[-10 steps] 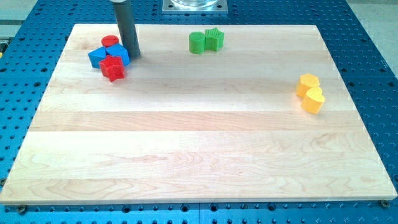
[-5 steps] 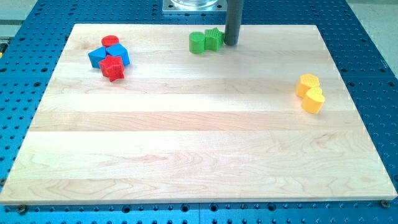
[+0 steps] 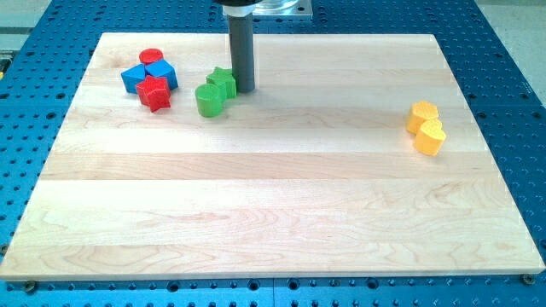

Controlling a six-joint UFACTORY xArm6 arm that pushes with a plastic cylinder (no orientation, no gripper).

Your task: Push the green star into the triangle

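My tip (image 3: 244, 89) sits on the wooden board (image 3: 273, 213) in the upper-left-of-centre part of the view, rod (image 3: 241, 51) rising straight up from it and out past the view's top. No pincer on this rig, just the plain rod end, so nothing to call wide, narrow or holding. Green star (image 3: 222, 83) is right against my tip on its left side, touching or as good as touching; the exact contact can't be made out. Green cylinder (image 3: 208, 100) lies just left and below my tip, pressed against the star's lower-left edge. Further left of my tip, apart from the green pair, is a tight cluster: red cylinder (image 3: 152, 58) at the top, a blue block (image 3: 132, 78) that looks like the triangle on the cluster's left, another blue block (image 3: 165, 75) beside it whose shape can't be read, and a red star (image 3: 155, 93) at the bottom touching the blue ones. The green star is near that cluster but not touching it, with bare board between the green cylinder and the red star. Far to the right of my tip and a bit lower, near the board's right edge, two yellow blocks touch each other: upper yellow block (image 3: 421, 113) and lower yellow block (image 3: 430, 136), the lower looks heart-like, the upper's shape is unclear. Blue perforated table (image 3: 512, 51) surrounds the board.
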